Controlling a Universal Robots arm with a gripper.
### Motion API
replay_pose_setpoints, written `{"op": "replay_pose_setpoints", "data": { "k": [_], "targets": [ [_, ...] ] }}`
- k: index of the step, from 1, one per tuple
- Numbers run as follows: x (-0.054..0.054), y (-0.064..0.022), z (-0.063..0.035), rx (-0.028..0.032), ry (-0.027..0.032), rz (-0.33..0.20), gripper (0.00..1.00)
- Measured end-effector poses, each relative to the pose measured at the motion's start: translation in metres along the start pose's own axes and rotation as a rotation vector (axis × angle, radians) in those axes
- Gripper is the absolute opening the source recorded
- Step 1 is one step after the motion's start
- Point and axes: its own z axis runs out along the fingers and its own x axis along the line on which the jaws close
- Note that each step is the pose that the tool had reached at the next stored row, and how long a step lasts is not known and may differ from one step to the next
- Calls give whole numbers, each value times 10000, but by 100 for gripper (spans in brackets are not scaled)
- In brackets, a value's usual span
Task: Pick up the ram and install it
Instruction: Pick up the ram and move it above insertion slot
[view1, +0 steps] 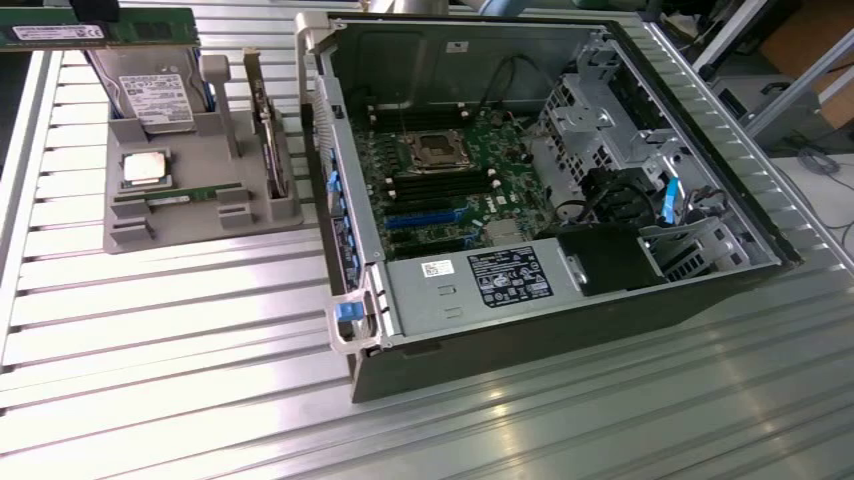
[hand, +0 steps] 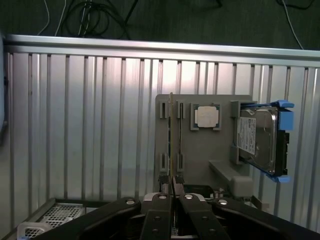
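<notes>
Slatted metal tabletop (view1: 160, 330), carrying an open computer case (view1: 561, 330). On the exterior view's left, a grey holder (view1: 200, 225) with hard drive (view1: 154, 85) and processor (view1: 144, 168). Ram (view1: 100, 30): held in the air above the holder's far end, green face and pale label showing in the exterior view, edge-on in the wrist view. Fingers (hand: 159, 215): nearly together, clamped on the ram.

Ram (view1: 134, 30) green with a pale label, gripper (hand: 172, 189) black, tray (view1: 200, 225) plain grey, table (view1: 160, 330) silver with long ribbed stripes, processor (view1: 144, 168) silver, hard drive (hand: 257, 137) silver with white label and blue brackets, motherboard (view1: 447, 175) green with blue and black slots, case (view1: 534, 345) dark.
</notes>
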Motion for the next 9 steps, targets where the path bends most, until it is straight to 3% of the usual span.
{"op": "replay_pose_setpoints", "data": {
  "k": [9],
  "targets": [
    [-1,0,-75,0,0,0,12]
  ]
}}
